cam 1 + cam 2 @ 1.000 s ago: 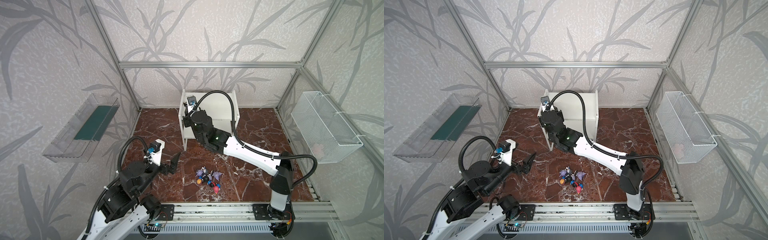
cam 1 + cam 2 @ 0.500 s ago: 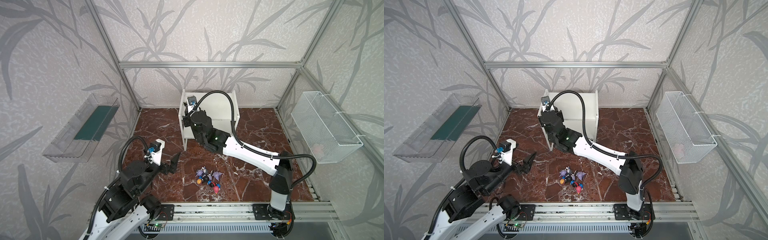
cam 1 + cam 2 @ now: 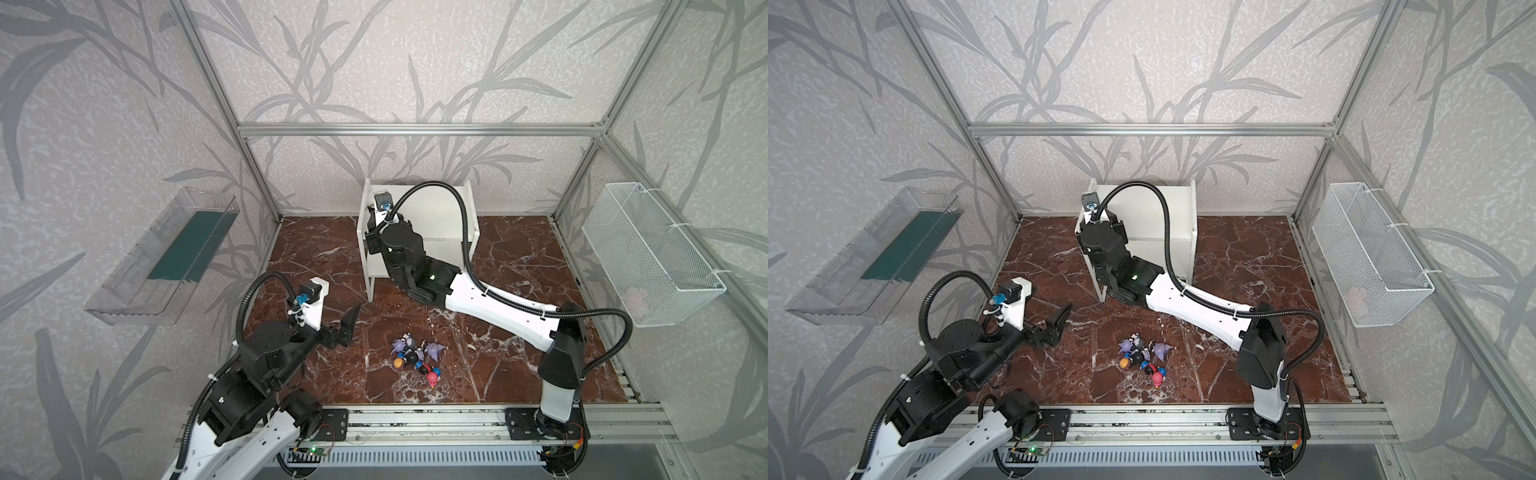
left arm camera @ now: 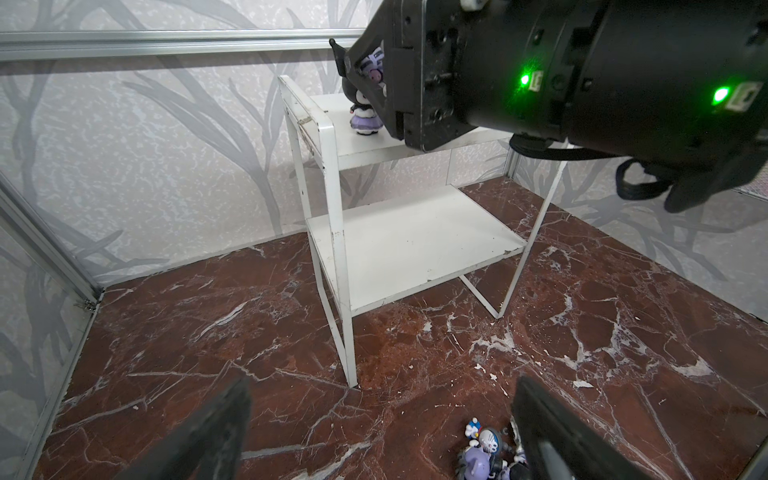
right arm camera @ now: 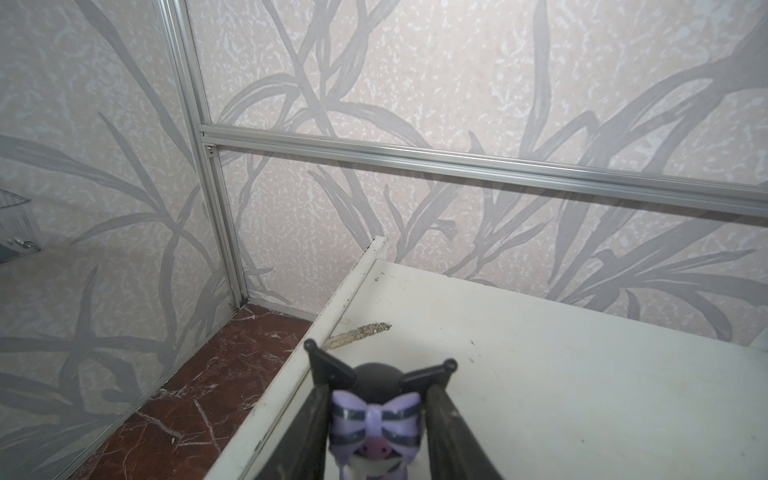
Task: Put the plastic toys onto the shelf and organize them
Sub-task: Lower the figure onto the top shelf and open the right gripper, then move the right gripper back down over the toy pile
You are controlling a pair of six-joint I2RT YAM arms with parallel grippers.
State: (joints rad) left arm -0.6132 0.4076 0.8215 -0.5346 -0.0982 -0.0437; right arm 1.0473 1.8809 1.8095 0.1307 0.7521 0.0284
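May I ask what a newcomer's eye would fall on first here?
Most striking is the black-headed figurine with a lavender bow, upright on the top tier of the shelf, between the fingers of the right gripper. Next comes the cluster of toys on the marble floor near the front, with the left gripper open to its left.

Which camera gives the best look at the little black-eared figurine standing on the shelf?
The left wrist view: the figurine stands upright on the shelf's top board, face and lavender dress in focus. The right wrist view shows only its blurred head and bow. In both top views the right arm hides it.
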